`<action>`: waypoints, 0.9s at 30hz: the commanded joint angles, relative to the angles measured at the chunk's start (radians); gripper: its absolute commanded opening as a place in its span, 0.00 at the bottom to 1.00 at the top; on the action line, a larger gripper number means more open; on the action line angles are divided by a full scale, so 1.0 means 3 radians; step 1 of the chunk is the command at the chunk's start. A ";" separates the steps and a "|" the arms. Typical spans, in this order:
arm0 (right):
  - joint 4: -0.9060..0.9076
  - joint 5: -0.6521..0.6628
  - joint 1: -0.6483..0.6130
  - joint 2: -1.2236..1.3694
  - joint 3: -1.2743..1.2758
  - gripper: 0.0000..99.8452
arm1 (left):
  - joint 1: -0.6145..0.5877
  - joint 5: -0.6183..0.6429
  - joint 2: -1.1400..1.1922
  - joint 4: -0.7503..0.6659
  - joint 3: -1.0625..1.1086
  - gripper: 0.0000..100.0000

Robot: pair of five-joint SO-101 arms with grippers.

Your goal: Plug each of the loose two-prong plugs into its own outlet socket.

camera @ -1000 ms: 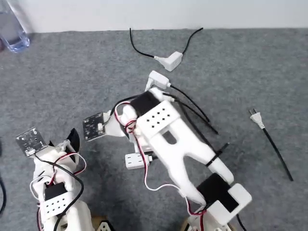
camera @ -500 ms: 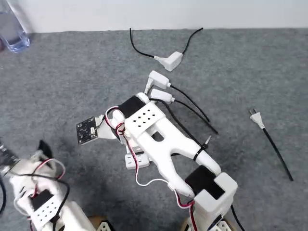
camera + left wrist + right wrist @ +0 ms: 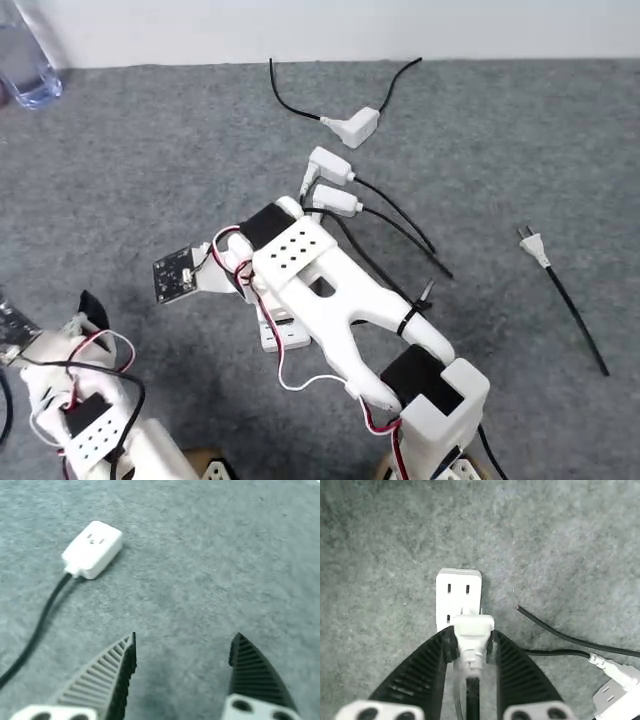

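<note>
Logged over the last second a slight shift of the right arm (image 3: 330, 290) toward the left. Also a retreat of the left arm (image 3: 85, 405) to the near-left corner, with the left pincer (image 3: 184, 638) spread wide and holding nothing. Found the right pincer (image 3: 471, 632) clamped on a white plug (image 3: 473, 622), now poised over the white outlet block (image 3: 458, 587), prongs seemingly at the nearer slot pair. Judged insertion close but not confirmed seated, with a second plug (image 3: 530, 243) lying well apart at the right.
</note>
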 commanded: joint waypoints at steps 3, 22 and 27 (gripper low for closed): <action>-0.0110 -0.0123 -0.0054 -0.0028 -0.0092 0.01 | 0.0123 -0.0026 -0.0036 0.0031 -0.0054 0.28; -0.0100 0.0118 -0.0258 0.0095 0.0097 0.01 | 0.0128 -0.0026 -0.0041 0.0026 -0.0054 0.28; -0.0100 0.0133 -0.0212 0.0136 0.0107 0.01 | 0.0128 -0.0026 -0.0041 0.0026 -0.0054 0.28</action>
